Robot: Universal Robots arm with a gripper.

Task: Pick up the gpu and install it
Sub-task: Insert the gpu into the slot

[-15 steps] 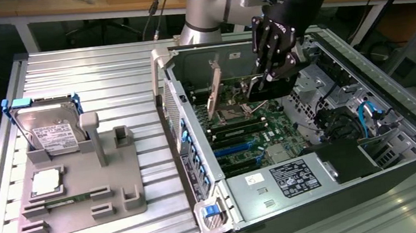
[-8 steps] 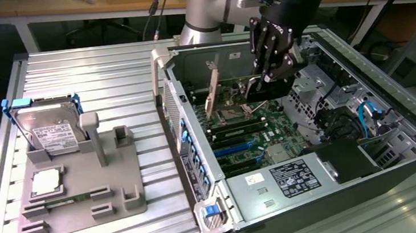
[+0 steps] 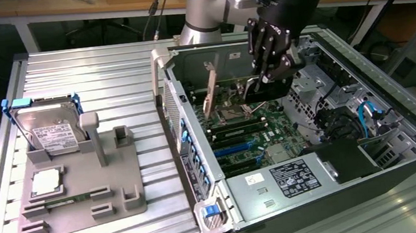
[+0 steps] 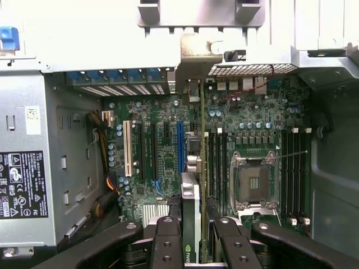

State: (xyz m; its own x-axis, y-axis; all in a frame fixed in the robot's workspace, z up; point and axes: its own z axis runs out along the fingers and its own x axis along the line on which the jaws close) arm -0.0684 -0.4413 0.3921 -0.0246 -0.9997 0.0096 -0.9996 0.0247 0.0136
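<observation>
So the arm's hand point(image 3: 266, 85) is held above the open PC case point(image 3: 393, 133), right over the motherboard point(image 3: 253, 141). In the wrist view the fingers point(image 4: 166, 241) are closed in on the gpu point(image 4: 190, 224), which is standing edge-on between them, so I'm reading the hand as clamped on the card rather than hovering over it.

Where the gpu is: it's running as a thin strip from the hand toward the rear wall of the case, with its silver bracket point(image 4: 196, 53) sitting up at the slot openings there. It's lining up beside the blue expansion slot point(image 4: 180, 147) and next to the CPU socket point(image 4: 252, 182). In the exterior view it's showing as a narrow brownish board point(image 3: 211, 90) standing upright inside the case, on the exterior view's left of the hand.

Progress-wise, I'd say the pickup part is done, since the card is off the grey fixture tray point(image 3: 79, 203) on the tabletop point(image 3: 89, 70), where the hard drive point(image 3: 47, 129) is still parked. Whether the card is fully pushed down into its slot I honestly can't tell; the bottom edge is hidden. The hand gripping it suggests the install isn't finished.
</observation>
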